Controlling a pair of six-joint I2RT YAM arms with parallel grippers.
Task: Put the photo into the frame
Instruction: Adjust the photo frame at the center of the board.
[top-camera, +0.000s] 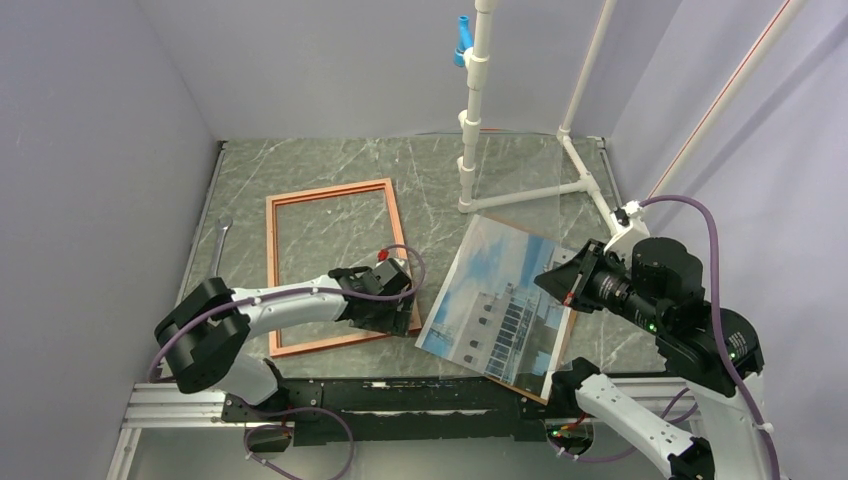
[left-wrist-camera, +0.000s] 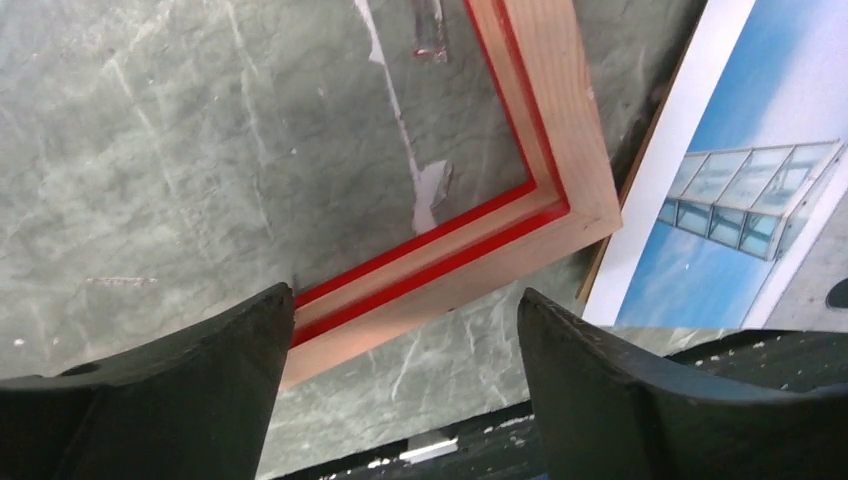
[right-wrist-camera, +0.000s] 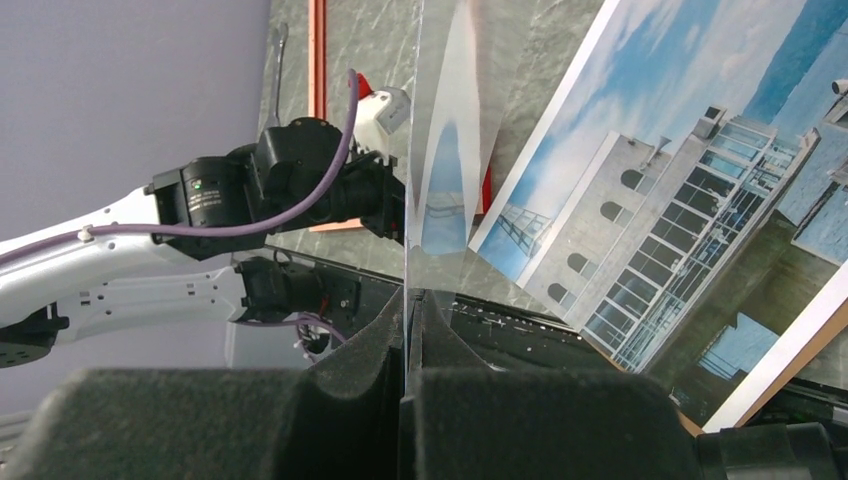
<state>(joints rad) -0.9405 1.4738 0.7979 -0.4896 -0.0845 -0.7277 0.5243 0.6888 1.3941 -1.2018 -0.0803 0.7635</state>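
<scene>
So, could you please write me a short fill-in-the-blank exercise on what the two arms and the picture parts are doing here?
1. The right pincer is shut on a clear ___.
2. The left pincer is over a corner of the frame with its jaws ___.
3. The photo lies face ___ beside the frame.
4. The frame's inner lip is coloured ___.
Missing words: pane; open; up; red.
</scene>
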